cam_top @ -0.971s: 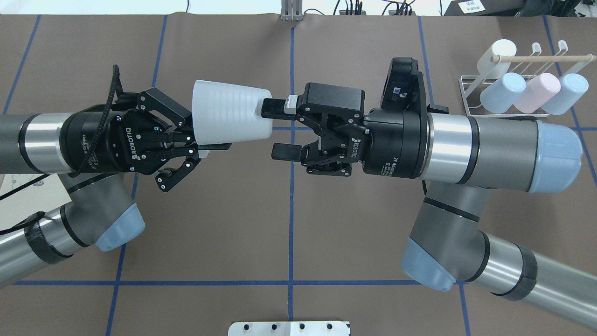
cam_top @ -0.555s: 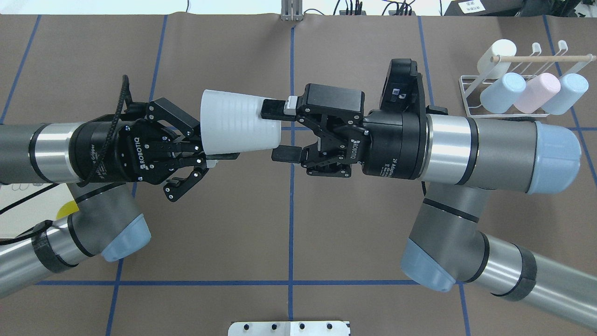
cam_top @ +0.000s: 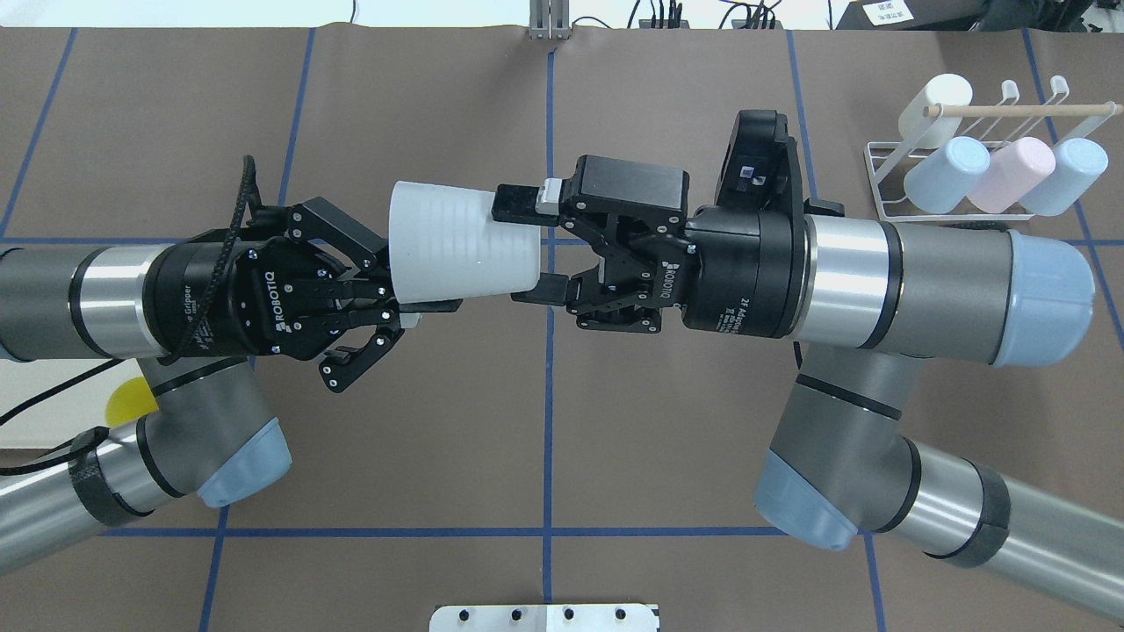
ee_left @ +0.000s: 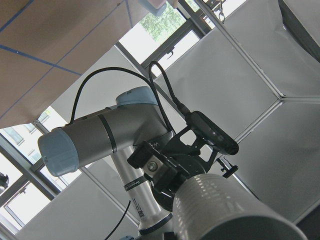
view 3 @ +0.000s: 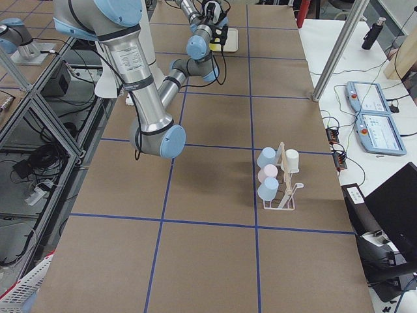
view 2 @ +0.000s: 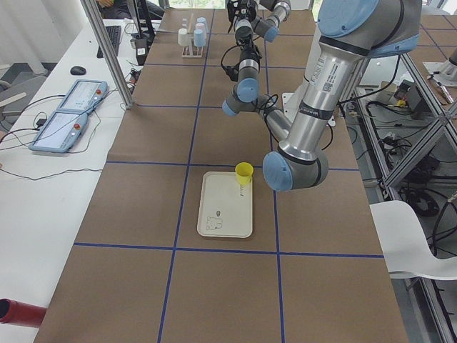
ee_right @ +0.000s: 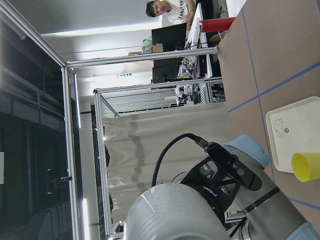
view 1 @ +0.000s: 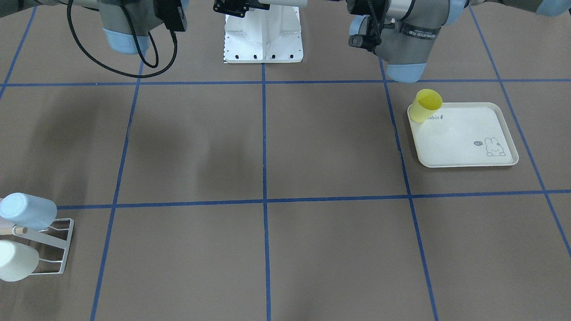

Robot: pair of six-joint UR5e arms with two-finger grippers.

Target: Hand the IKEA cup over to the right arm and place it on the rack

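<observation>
The IKEA cup (cam_top: 457,254) is white and ribbed and hangs sideways above the table's middle, narrow base toward the right. My left gripper (cam_top: 414,303) is shut on the wall at its wide rim. My right gripper (cam_top: 532,246) is open, one finger above and one below the cup's base, so the base sits between them. The left wrist view shows the cup (ee_left: 225,210) from its rim side. The right wrist view looks onto its base (ee_right: 170,212). The white wire rack (cam_top: 878,180) with its wooden dowel stands at the far right, also seen from the side (view 3: 285,195).
Several pastel cups (cam_top: 1010,171) lie on the rack's prongs. A yellow cup (view 1: 427,106) stands on the corner of a cream rabbit-print tray (view 1: 464,138) under my left arm. A white base plate (view 1: 263,40) sits at the robot's edge. A person shows far off in the right wrist view.
My left arm has carried the cup to the right, pushing its base in between the right gripper's open fingers. The right arm has stayed still, its fingers equally wide.
</observation>
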